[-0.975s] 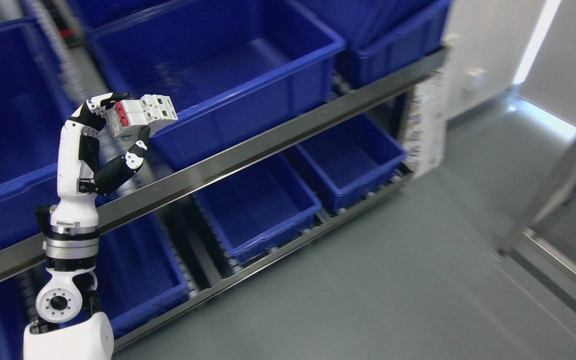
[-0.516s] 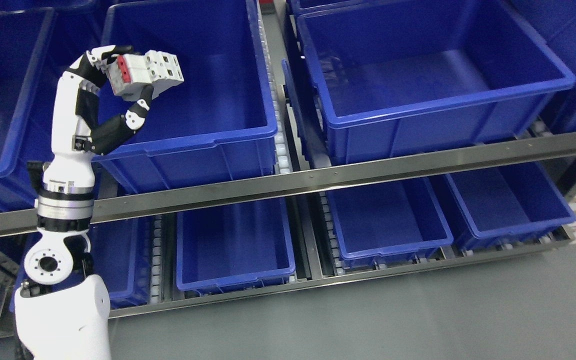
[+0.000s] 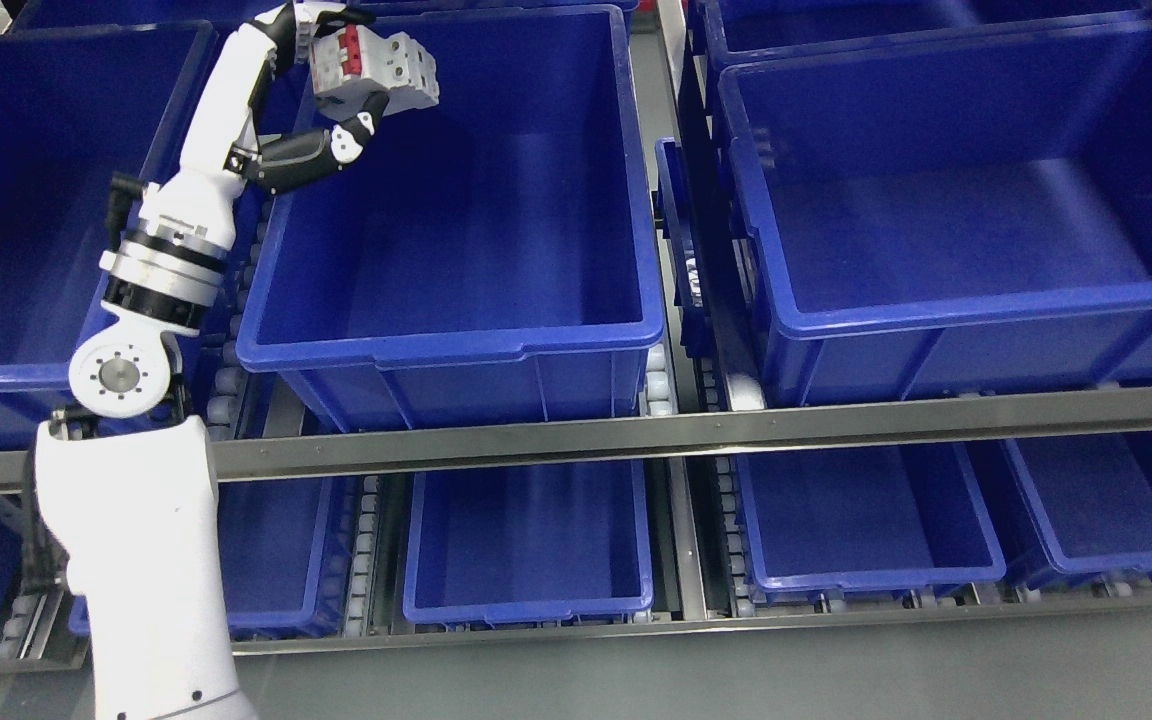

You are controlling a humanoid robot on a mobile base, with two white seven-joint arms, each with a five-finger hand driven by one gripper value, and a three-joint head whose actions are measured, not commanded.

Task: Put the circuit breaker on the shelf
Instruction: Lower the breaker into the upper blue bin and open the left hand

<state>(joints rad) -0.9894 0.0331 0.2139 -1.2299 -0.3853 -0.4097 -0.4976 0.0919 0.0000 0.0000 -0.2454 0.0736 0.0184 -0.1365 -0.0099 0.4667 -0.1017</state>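
left hand [image 3: 336,70]: fingers wrapped round the circuit breaker [image 3: 376,68], thumb underneath
breaker spot: up in the air, over the far left corner of the middle bin [image 3: 456,345]
done: carried to the shelf [image 3: 636,435]
left: lower, let go, probably into that bin below the fingers

My left hand [image 3: 321,95] is glossy white and black plastic with a brushed metal wrist ring. The circuit breaker [image 3: 376,68] looks matt white plastic with a red switch. Blue bins [image 3: 456,340] are smooth plastic; the shelf rail [image 3: 736,430] is dull metal.
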